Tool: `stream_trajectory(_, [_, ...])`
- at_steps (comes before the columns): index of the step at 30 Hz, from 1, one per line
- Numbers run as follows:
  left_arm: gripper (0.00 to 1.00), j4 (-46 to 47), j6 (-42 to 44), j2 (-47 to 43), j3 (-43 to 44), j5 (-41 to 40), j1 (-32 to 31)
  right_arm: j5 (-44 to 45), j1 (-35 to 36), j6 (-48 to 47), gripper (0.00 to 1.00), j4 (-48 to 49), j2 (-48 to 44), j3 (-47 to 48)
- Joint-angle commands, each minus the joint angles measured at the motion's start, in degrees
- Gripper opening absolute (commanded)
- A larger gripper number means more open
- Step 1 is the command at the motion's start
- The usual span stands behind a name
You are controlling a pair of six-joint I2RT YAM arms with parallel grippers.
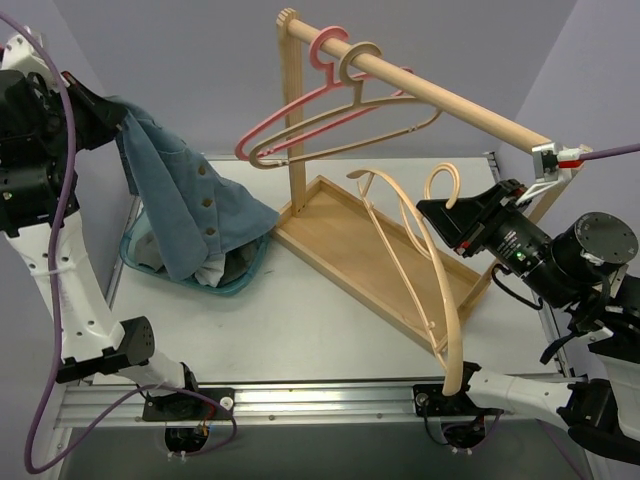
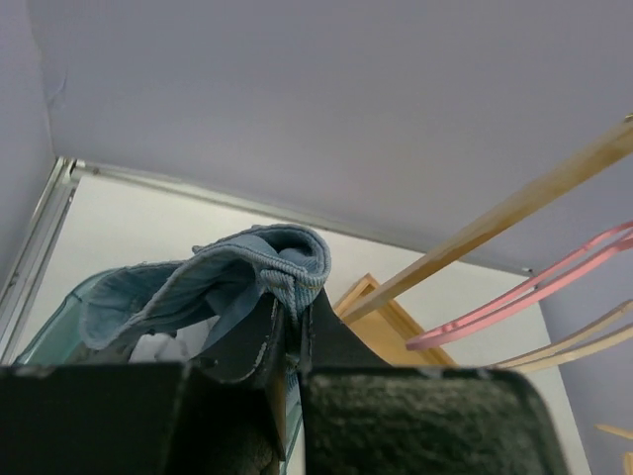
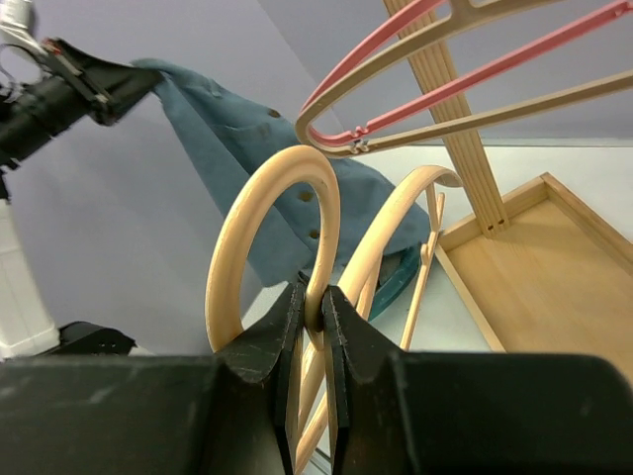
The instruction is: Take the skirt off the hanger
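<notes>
Beige and bare, the hanger [image 1: 455,350] sits nearest the arm bases, its lower end dipping past the table's [image 1: 300,340] near edge while its hook is pinched between the nearly closed jaws of the right gripper [image 3: 315,307]; nothing hangs from it. Further back on the left, the blue buttoned skirt [image 1: 200,210] is free of that hanger, bunched at one edge in the left gripper [image 2: 289,317], whose jaws are clamped tight on a fold of the cloth. The garment drapes down from there so that its lower part hangs above the teal basket [image 1: 130,255], which holds other clothes. The separation looks done, so the work in hand is probably parting the two cleanly: the left arm would do well to lower the skirt over the basket before letting go, so the hem does not spill onto the table, and the right arm should keep the hanger well apart from the cloth and from the wooden tray [image 1: 350,250]. Farthest back, the wooden rail [image 1: 450,95] carries a pink hanger [image 1: 280,115] and another tan one [image 1: 400,125], both empty
</notes>
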Motion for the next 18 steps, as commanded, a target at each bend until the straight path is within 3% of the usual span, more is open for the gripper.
stream_trajectory(1, [0.02,10.84,-2.79,-3.62,5.08,2.33,0.45,0.93,-0.25,-1.08,0.00,2.83,0.65,-1.43])
stream_trajectory(18, [0.02,14.89,-4.20,-8.63,6.84,1.99,0.45,1.99,-0.16,-0.47,0.00,2.04,-0.05,-3.28])
